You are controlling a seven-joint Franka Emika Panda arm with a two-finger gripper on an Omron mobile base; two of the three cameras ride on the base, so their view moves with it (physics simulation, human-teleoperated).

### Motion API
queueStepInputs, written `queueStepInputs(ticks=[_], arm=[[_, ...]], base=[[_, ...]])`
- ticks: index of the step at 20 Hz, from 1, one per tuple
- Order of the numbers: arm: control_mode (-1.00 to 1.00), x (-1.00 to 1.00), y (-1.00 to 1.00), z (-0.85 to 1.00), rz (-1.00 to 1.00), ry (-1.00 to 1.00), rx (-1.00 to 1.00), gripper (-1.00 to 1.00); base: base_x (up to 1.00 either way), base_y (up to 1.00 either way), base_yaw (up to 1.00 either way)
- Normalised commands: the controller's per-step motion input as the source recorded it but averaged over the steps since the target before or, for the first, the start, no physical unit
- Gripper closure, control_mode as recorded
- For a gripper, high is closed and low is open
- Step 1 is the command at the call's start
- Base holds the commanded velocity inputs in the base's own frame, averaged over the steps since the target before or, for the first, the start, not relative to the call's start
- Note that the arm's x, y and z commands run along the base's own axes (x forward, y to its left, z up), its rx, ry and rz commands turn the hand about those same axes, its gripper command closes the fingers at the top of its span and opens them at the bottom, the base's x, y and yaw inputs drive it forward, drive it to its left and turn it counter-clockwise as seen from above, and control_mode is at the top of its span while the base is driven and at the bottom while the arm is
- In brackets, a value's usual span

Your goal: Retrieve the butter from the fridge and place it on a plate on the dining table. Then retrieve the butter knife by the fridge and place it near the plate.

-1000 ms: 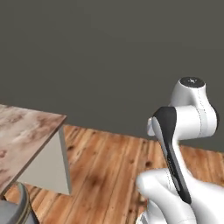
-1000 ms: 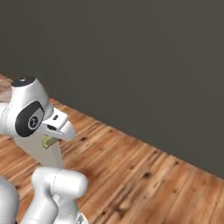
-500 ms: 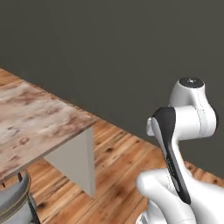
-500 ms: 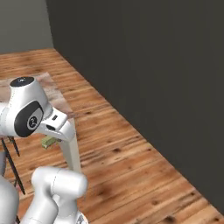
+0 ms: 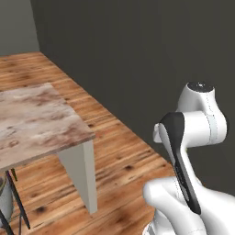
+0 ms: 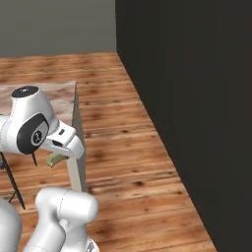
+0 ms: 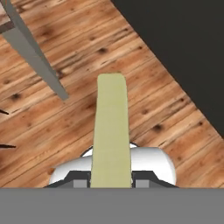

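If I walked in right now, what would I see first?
First you'd see the pale yellow butter, a long stick held in the gripper and poking out over the wooden floor. Next, the big white robot arm curled up beside a dark wall. To its left stands the dining table with its brown-and-cream marbled top.

The butter [image 7: 111, 131] runs toward 12 o'clock in the hand view, its near end hiding the jaws' tips; the dining table [image 5: 32, 121] surface is cut off at 9 o'clock.
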Motion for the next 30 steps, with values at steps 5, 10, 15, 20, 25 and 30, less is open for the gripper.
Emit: queueStepInputs(ticks=[5,10,15,20,25,30], arm=[[1.0,0.0,0.0,0.0,0.0,0.0,0.0,1.0],[1.0,0.0,0.0,0.0,0.0,0.0,0.0,1.0],[1.0,0.0,0.0,0.0,0.0,0.0,0.0,1.0],[1.0,0.0,0.0,0.0,0.0,0.0,0.0,1.0],[1.0,0.0,0.0,0.0,0.0,0.0,0.0,1.0],[1.0,0.0,0.0,0.0,0.0,0.0,0.0,1.0]], base=[[0.13,-1.0,0.42],[0.53,-0.98,0.42],[1.0,-0.63,0.34],[1.0,-0.6,0.25],[1.0,-0.31,0.17],[1.0,0.01,0.07]])
